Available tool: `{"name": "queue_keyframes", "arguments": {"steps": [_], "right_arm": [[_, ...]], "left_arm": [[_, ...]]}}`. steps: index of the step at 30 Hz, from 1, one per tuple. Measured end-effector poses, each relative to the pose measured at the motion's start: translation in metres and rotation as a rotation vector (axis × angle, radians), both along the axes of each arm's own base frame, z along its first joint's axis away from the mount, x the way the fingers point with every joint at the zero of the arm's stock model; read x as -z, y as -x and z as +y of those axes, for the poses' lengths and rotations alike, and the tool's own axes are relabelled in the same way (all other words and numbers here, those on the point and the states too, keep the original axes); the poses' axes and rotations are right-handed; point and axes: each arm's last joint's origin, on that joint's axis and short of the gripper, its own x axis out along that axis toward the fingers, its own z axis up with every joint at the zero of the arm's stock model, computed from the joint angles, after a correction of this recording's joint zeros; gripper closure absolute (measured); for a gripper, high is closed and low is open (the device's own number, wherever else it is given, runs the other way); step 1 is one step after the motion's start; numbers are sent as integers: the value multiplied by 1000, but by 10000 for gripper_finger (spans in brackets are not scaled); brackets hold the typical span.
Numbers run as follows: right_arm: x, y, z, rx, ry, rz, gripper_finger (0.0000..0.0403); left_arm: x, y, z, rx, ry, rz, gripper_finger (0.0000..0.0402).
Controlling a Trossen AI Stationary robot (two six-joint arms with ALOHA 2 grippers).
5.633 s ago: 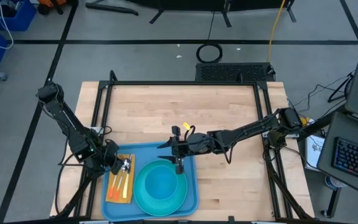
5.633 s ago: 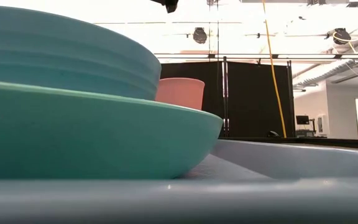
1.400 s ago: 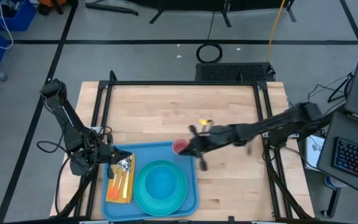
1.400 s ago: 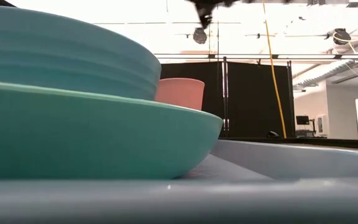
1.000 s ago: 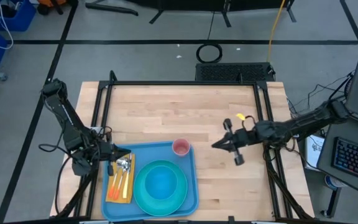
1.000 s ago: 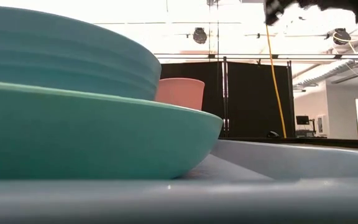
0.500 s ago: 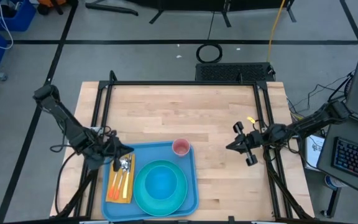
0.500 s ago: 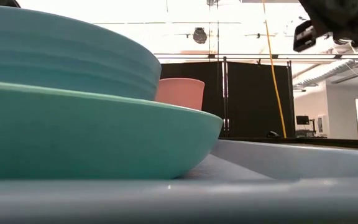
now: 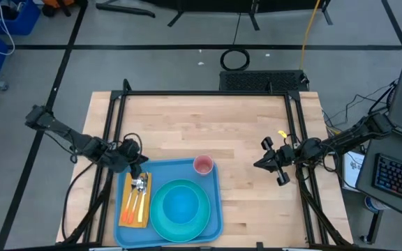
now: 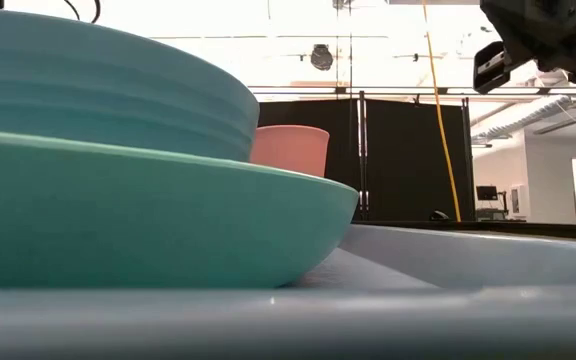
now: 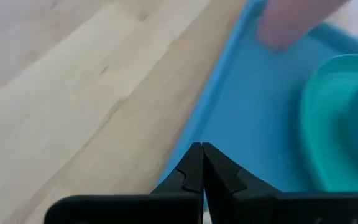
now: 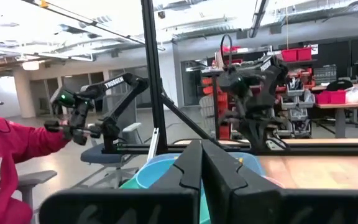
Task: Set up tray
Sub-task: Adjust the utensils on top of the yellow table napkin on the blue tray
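Tray (image 9: pixel 211 209) sits at the counter's (image 9: pixel 208 129) 6 o'clock edge, a bit toward 7. On it: teal plate (image 9: pixel 160 213) w/ blue bowl (image 9: pixel 181 207) at centre, pink cup (image 9: pixel 203 165) at the tray's 1 o'clock corner, cutlery on an orange napkin (image 9: pixel 132 213) along its 9 o'clock side. Left tool (image 9: pixel 135 164), fingers pressed together & empty, hangs over the tray's 11 o'clock corner. Right tool (image 9: pixel 265 164), also pressed together w/ nothing in it, is at the counter's 3 o'clock side, well apart from the tray.
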Motion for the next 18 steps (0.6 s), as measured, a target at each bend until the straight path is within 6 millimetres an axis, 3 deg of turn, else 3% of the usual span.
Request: {"name": "queue_keyframes", "arguments": {"steps": [5,9,18], "right_arm": [[0,0,0,0,-1,-3,403],[0,0,0,0,-1,-4,403],[0,0,0,0,-1,-5,403]], "left_arm": [[5,1,11,-48,66,102,401],[2,1,16,41,86,169,401],[-44,13,21,279,73,325,401]]}}
